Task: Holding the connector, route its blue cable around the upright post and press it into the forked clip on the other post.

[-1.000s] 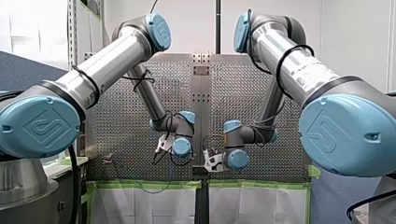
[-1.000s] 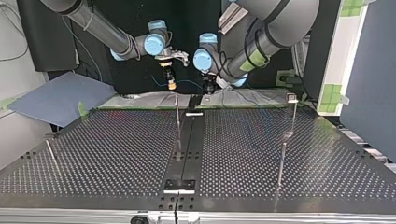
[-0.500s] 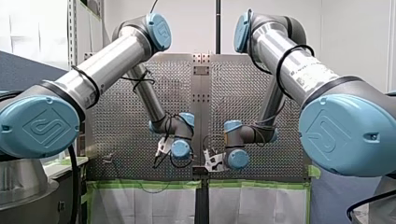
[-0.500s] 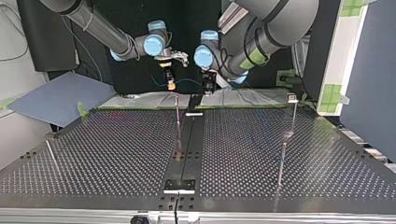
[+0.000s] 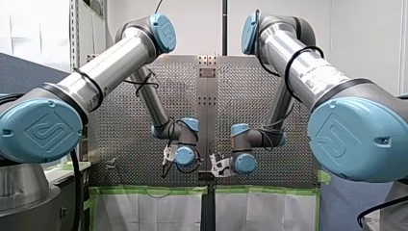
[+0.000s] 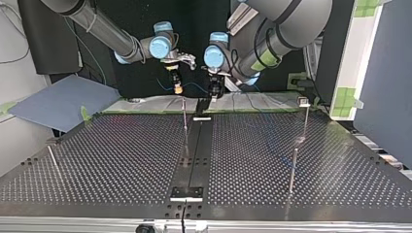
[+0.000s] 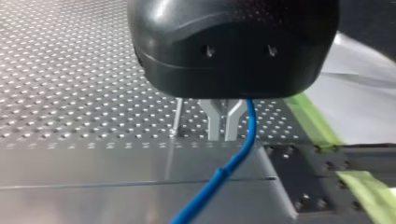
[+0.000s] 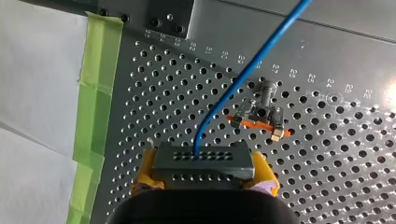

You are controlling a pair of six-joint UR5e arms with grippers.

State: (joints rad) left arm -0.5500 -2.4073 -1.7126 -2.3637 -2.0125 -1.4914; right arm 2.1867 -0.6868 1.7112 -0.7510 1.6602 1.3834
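Connector (image 8: 203, 163): a dark perforated block, clamped between the yellow pads (image 8: 144, 173) of my right gripper (image 8: 204, 173). Its long axis runs from pad to pad, and its cable face points ahead of the fingers. From that face the blue cable (image 8: 243, 77) bends and runs straight away over the table, passing near the forked clip on top of a metal post, with an orange strip across the clip.

At my left gripper (image 7: 223, 136) the metal fingers (image 7: 214, 123) are drawn together to a thin slit, with the table showing through it. The cable runs just beside one finger, outside the pair. A thin upright post (image 7: 176, 116) stands beyond, off the other finger.

Surface: a perforated metal table (image 8: 327, 154) with a solid centre strip (image 6: 197, 145). Green tape (image 8: 95, 79) edges it, and white sheeting (image 8: 37, 93) lies past the tape.

In the top view both grippers hang near each other over the table's far edge, against a dark backdrop (image 6: 194, 19).
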